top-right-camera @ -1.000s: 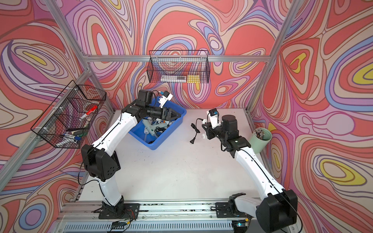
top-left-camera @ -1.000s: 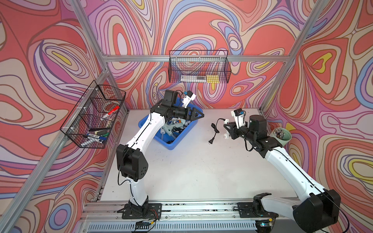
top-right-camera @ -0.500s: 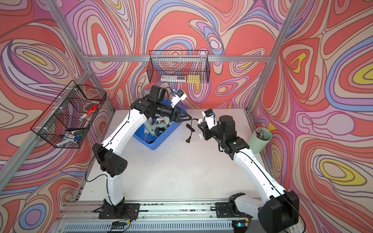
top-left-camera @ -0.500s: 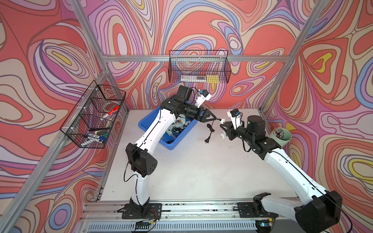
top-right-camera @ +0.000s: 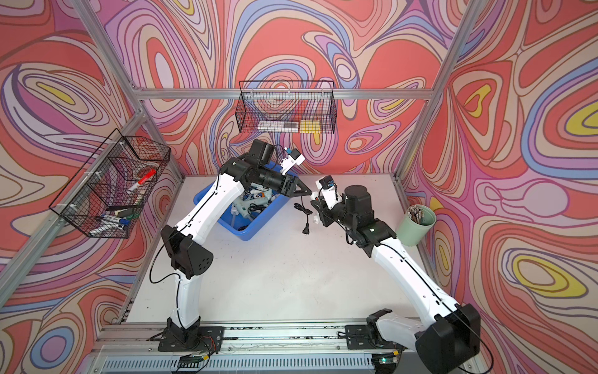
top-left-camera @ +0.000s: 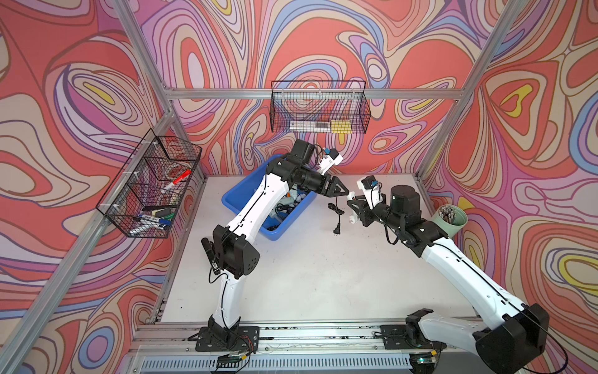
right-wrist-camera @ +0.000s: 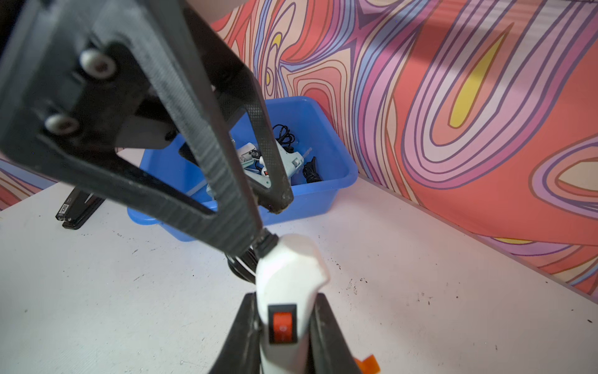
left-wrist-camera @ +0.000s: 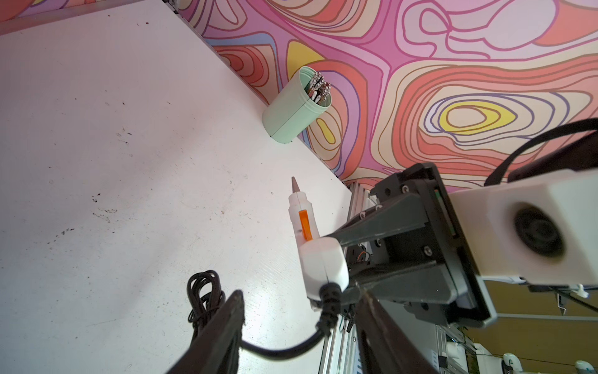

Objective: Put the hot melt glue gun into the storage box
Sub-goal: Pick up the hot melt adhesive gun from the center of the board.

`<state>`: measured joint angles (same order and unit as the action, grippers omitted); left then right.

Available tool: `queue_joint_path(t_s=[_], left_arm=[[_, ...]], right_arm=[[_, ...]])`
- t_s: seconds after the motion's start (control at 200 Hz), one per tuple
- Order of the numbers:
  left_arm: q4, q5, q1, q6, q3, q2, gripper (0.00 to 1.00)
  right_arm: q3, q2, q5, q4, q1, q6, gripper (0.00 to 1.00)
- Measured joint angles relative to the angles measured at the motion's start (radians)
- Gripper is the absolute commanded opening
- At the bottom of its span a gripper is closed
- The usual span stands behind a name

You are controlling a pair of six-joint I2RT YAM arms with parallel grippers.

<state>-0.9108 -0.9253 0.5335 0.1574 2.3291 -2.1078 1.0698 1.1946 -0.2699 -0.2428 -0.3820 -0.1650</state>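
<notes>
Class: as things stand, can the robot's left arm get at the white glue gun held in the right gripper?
Probably yes. The left gripper sits at the handle end of the white glue gun, jaws open astride its cord; the right gripper clamps the gun by the switch, leaving that end free.

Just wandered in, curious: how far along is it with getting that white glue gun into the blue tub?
Done: the bright blue plastic storage box already holds pale teal glue guns. In hand: the right gripper grips the white plastic glue gun above the table; the open left gripper straddles its black cord. Remaining: carrying it into the box.
</notes>
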Motion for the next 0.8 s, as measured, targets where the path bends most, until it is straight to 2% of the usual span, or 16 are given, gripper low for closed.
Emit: queue_joint_path(t_s=[0.245,0.406,0.596,0.801], left_arm=[[-0.038,0.0,0.012,0.0,0.0,-0.005,0.47],[-0.045,0.0,0.015,0.0,0.0,-0.017,0.36],[-0.05,0.001,0.017,0.004,0.0,-0.027,0.34],[-0.054,-0.002,0.018,0.023,0.0,-0.036,0.24]], right_arm=[[0.013,0.027,0.032,-0.006,-0.029,-0.014,0.0],[0.019,0.049,0.057,-0.017,-0.046,-0.022,0.0],[0.025,0.058,0.086,-0.022,-0.064,-0.031,0.0],[0.025,0.061,0.118,-0.03,-0.078,-0.041,0.0]])
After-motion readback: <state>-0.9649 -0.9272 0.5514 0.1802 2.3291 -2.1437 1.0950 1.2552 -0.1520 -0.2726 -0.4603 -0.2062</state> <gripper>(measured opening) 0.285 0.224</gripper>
